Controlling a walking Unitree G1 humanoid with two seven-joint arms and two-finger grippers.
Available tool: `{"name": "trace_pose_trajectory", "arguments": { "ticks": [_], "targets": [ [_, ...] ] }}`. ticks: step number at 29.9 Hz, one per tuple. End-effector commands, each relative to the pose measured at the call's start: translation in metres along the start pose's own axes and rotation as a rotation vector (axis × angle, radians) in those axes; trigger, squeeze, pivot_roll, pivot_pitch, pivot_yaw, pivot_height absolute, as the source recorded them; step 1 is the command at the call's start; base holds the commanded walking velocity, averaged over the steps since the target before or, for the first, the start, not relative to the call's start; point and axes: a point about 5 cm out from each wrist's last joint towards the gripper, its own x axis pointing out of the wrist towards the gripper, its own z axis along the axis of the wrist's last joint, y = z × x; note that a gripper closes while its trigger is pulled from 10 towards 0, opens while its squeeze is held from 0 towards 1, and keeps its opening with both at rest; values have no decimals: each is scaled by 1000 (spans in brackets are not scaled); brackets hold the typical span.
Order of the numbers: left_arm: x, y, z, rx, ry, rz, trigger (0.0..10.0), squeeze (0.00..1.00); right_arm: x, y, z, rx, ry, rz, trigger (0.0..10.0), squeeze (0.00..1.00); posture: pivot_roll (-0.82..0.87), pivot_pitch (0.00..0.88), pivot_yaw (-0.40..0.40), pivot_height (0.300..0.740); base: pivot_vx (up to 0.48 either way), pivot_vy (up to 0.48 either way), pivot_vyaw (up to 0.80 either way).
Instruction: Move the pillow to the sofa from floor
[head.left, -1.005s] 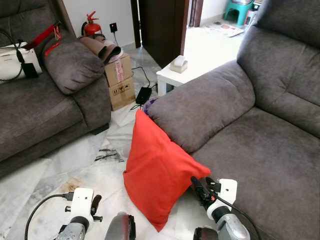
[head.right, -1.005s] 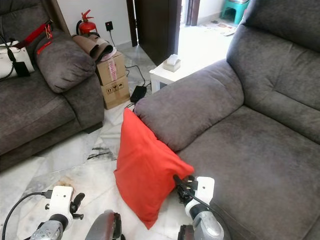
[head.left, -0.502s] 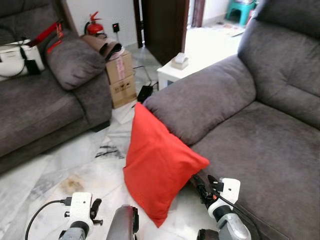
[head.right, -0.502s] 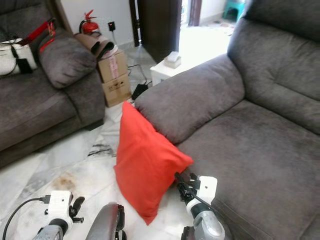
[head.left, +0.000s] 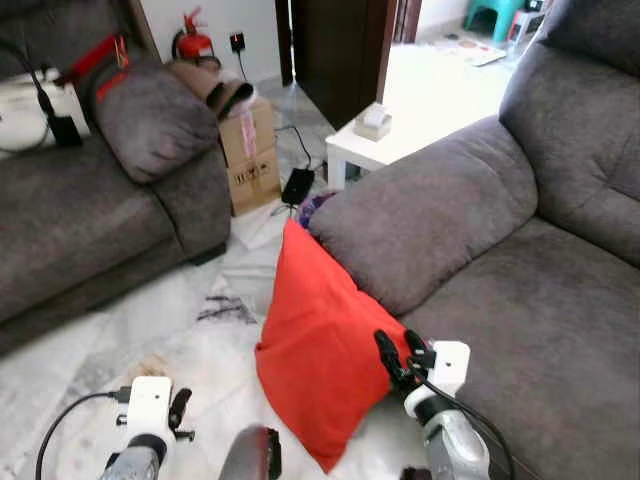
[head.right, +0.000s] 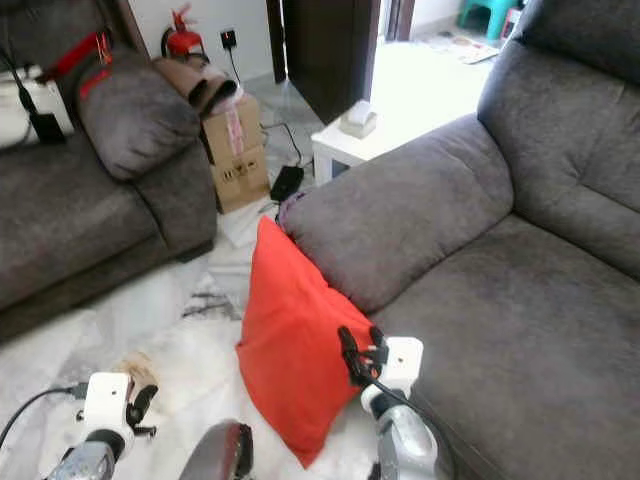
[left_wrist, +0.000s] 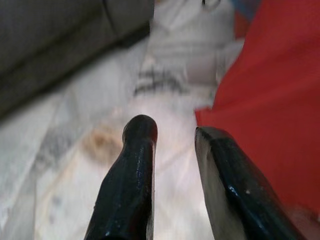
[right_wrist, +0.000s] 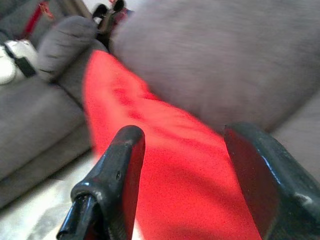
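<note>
A red pillow (head.left: 318, 335) stands on edge on the marble floor, leaning against the armrest (head.left: 420, 210) of the grey sofa (head.left: 545, 320) on the right. My right gripper (head.left: 392, 358) is open at the pillow's right corner, close to the sofa's front. In the right wrist view its fingers (right_wrist: 117, 165) stand wide apart with the red pillow (right_wrist: 170, 165) just ahead between them. My left gripper (head.left: 178, 408) hangs low over the floor, left of the pillow. It is open and holds nothing, with the pillow's edge (left_wrist: 280, 100) beside one finger.
A second grey sofa (head.left: 80, 220) stands at the left with a bag on it. Cardboard boxes (head.left: 250, 160), a black charger (head.left: 298, 185) with cables and a white side table (head.left: 390, 140) crowd the gap behind the pillow. A fire extinguisher (head.left: 195, 40) stands by the wall.
The camera has shifted a little. My right gripper has risen and moved forward onto the pillow's right corner. The left gripper stays low.
</note>
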Motion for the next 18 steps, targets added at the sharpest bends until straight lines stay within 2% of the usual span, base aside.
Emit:
{"name": "trace_pose_trajectory", "arguments": {
  "ticks": [1,6,7,8,9,10,13,14,15,17,18],
  "targets": [
    [-7,-4,-14,-9,52,-14,10000,0,-8,-10,-6,-16,28,-47,10000,0,-7,163,58,596,0,0,0],
    [-8,-6,-15,-8,50,-19,10000,0,-6,-21,4,-61,0,-110,10000,0,-2,163,57,596,0,0,0],
    [-8,-6,-14,-9,48,-21,10000,0,-5,-30,13,-70,-33,-173,10000,161,-2,164,57,596,0,0,0],
    [-8,-6,-15,-9,49,-22,10000,0,-5,-33,16,-96,-45,-190,10000,808,-2,164,57,596,0,0,0],
    [-8,-6,-15,-9,49,-22,10000,0,-5,-33,16,-96,-45,-190,10000,808,-2,164,57,596,0,0,0],
    [-8,-6,-15,-10,50,-23,10000,0,-3,-33,19,-123,-51,-163,10000,1000,-5,162,58,596,0,0,0],
    [-9,-7,-16,-10,55,-29,10000,0,-1,-30,21,-147,-31,-67,10000,1000,-3,162,59,596,0,0,0],
    [-9,-7,-16,-5,64,-39,10000,0,0,-27,21,-179,0,19,10000,1000,-3,162,59,596,0,0,0],
    [-8,-7,-17,-3,67,-43,10000,0,1,-26,21,-189,10,45,10000,1000,-3,162,59,596,0,0,0],
    [-8,-7,-17,-2,65,-40,10000,0,-2,-31,21,-239,39,96,10000,1000,-2,158,57,596,0,0,0],
    [-8,-7,-16,0,63,-39,10000,0,-5,-37,23,-299,72,137,10000,1000,-4,157,58,596,0,0,0]
  ]
}}
